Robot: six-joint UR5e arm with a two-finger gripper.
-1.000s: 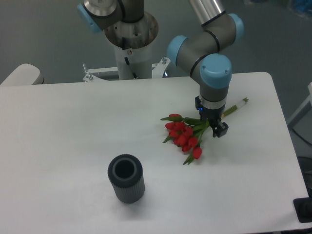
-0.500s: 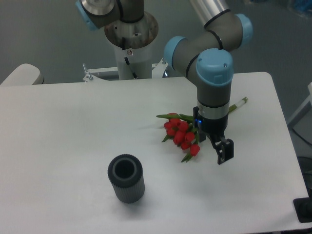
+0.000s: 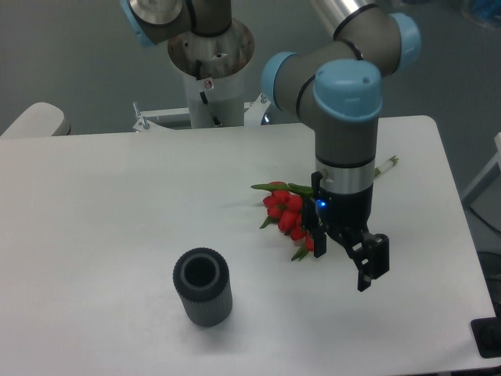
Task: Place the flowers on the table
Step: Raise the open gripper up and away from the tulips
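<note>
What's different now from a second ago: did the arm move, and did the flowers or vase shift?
The gripper has risen off the flower stems and come toward the camera, down and right in the picture, and now hangs empty in front of the bunch. The flowers lie on the table almost where they were, nudged slightly as the arm left. The vase has not moved.

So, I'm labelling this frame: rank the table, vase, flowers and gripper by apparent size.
1. table
2. vase
Flowers and gripper are unsure: the arm hides part of the bunch, and the gripper sits closer to the camera.
</note>
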